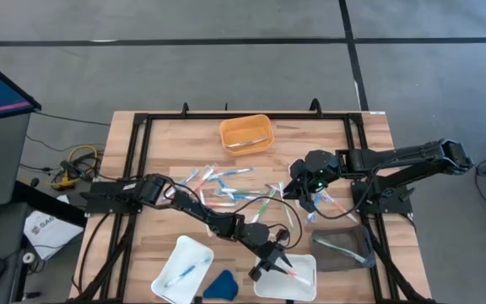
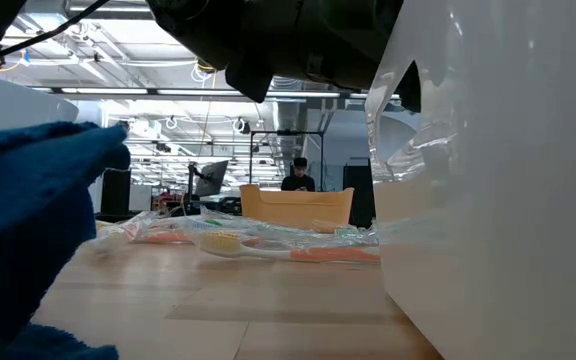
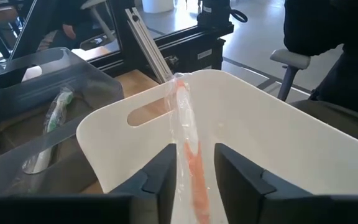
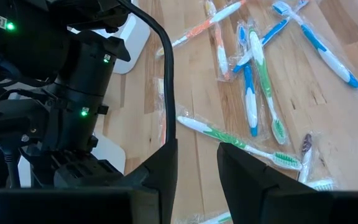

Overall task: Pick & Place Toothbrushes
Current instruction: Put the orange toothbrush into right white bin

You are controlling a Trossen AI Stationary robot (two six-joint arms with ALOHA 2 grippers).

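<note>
Left gripper [image 1: 270,263]: reaching over the white tray [image 1: 305,287] at the lower centre of the high view; in its wrist view the fingers [image 3: 157,177] are standing slightly apart on either side of a wrapped orange toothbrush [image 3: 191,163], and whether they are pressing it I cannot tell.
Orange toothbrush: lying inside that white tray, its far end leaning against the tray's wall.
Second white tray [image 1: 181,263]: sitting at lower left, holding a blue toothbrush [image 1: 184,272].
Dark-blue wedge [image 1: 220,285]: resting between the two white trays.
Grey tray [image 1: 344,247]: sitting at lower right, holding a green toothbrush [image 3: 56,112].
Right gripper [image 1: 305,199]: hovering right of centre above the loose pile; fingers [image 4: 160,171] standing narrowly apart, holding nothing.
Loose toothbrushes [image 1: 234,192]: lying scattered across the middle of the wooden table [image 1: 167,139], in blue, green, orange and white.
Orange tray [image 1: 245,133]: sitting at upper centre, holding one toothbrush.
Person [image 2: 297,175]: sitting far behind the table in the low view.
</note>
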